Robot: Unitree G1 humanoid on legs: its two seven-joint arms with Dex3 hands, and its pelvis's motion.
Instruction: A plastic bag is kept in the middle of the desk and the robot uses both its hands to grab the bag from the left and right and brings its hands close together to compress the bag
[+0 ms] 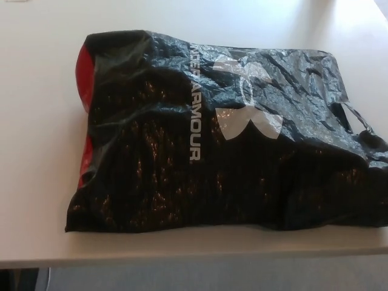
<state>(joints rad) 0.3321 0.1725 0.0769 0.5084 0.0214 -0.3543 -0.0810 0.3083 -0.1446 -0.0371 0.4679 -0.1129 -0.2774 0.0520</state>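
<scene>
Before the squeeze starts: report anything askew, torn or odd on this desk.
No tear shows. The black plastic bag lies flat, crinkled and skewed on the white desk, its right end running past the picture edge. Red shows at its left end. Neither hand is in view.

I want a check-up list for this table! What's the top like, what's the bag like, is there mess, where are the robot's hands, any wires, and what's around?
Surface: white desk, bare where it shows, front edge near the bottom of the picture.
Job's things: black plastic bag, crinkled and shiny, lying flat, white logo and lettering on top; something red shows at its left end. Its right end reaches the picture's edge.
Clutter: nothing seen.
Hands: neither robot hand in view.
Cables: nothing sure; a thin loop at the bag's right end, perhaps a drawstring or handle.
Surroundings: grey floor below the desk edge.
</scene>
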